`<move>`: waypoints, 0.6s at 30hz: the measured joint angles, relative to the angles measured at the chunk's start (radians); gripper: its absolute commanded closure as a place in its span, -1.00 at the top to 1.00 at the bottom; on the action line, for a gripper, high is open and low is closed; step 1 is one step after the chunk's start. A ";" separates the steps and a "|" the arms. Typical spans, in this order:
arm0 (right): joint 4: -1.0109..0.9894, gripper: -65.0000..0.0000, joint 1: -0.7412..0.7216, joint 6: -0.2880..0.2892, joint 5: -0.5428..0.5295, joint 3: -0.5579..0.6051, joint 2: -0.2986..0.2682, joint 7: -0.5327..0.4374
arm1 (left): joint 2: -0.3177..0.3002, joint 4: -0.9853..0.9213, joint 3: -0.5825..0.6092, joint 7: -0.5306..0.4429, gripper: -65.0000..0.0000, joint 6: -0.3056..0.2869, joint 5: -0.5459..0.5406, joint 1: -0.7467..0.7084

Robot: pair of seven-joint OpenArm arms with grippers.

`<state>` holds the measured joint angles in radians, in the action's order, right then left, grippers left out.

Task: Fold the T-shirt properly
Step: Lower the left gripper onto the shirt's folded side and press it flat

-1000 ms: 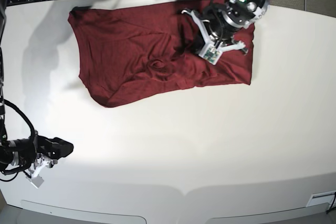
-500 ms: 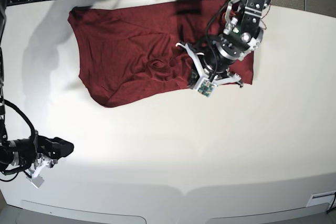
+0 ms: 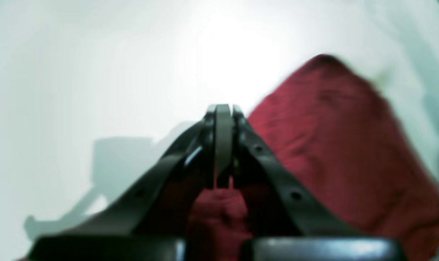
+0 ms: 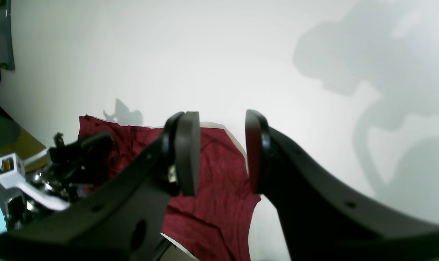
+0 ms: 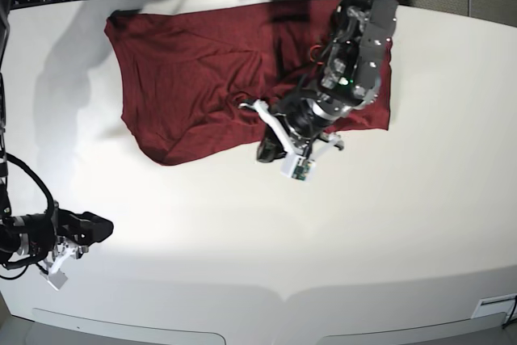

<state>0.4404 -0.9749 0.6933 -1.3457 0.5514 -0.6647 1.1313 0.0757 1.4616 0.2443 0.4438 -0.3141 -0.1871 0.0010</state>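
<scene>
Two arms share a white table (image 5: 242,240). Far left in the base view, near the front edge, the right gripper (image 4: 222,152) hangs with its jaws parted and nothing between them, well away from the cloth. Toward the back lies the maroon shirt (image 5: 186,70), spread out and wrinkled, reaching from the back left to right of centre. At its front edge, right of centre, the left gripper (image 3: 223,145) has its jaws pressed together, with nothing held between them.
</scene>
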 measured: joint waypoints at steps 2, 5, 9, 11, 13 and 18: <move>0.000 -0.34 0.000 0.000 0.000 0.000 0.000 0.000 | -0.005 0.057 0.000 0.070 -1.00 -0.002 -0.008 -0.003; 0.000 -0.34 0.000 0.000 0.000 0.000 0.001 -0.013 | -0.033 0.183 -0.002 0.221 -1.00 0.002 -0.002 -0.001; 0.000 -0.34 0.000 0.000 0.003 0.000 0.002 -0.022 | -0.059 0.286 -0.002 0.264 -1.00 0.000 0.011 -0.039; 0.000 -0.34 0.000 0.000 0.002 0.000 -0.001 -0.021 | -0.065 0.283 -0.002 0.278 -1.00 -0.017 0.100 -0.098; 0.000 -0.34 0.000 0.000 0.001 0.000 0.000 -0.023 | -0.067 0.276 0.000 0.300 -1.00 -0.029 0.198 -0.156; 0.000 -0.34 0.000 0.000 0.000 0.000 0.006 -0.023 | -0.069 0.278 -0.001 0.205 -1.00 -0.029 0.225 -0.183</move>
<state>0.4400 -0.9752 0.6933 -1.3460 0.5514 -0.6586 1.1084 0.0063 1.7397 0.2432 0.6491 -0.3431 0.0376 -0.1825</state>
